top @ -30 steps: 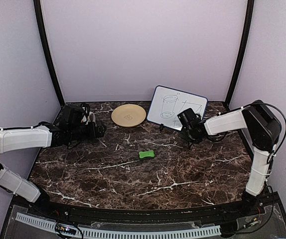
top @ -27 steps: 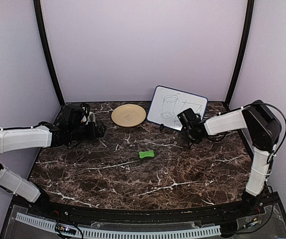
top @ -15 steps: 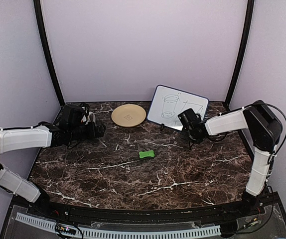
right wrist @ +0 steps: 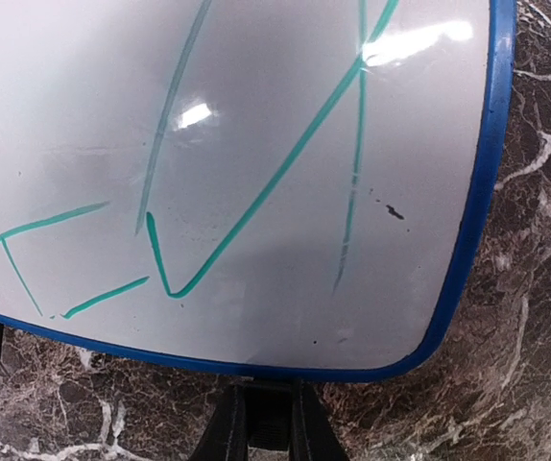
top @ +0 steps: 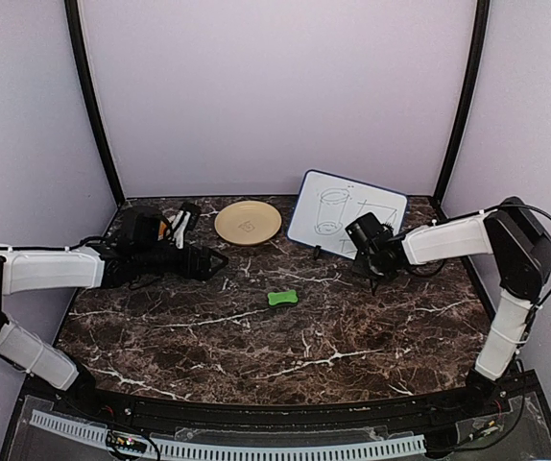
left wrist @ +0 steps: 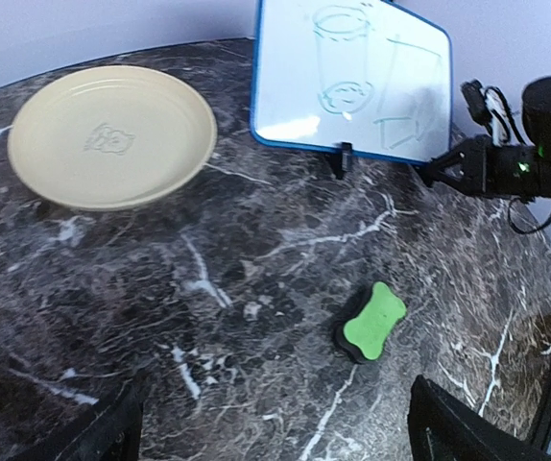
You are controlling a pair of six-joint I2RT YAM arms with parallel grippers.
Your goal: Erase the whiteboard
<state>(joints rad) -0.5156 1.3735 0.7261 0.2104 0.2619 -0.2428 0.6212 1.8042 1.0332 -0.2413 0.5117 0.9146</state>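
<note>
While the whiteboard stands propped at one o'clock on the table, your right claw pinches its lower edge, seemingly to steady it, and your left claw gapes empty toward the eraser.

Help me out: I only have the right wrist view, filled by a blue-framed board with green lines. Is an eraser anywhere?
Observer: Yes, a green eraser lies on the table in front of the whiteboard, apart from it, with nothing touching it.
Operator: Where is the left gripper?
Observer: The left gripper is open, left of the eraser and aimed toward it.
Operator: Anything else out there?
Observer: A yellow plate sits left of the whiteboard.
</note>
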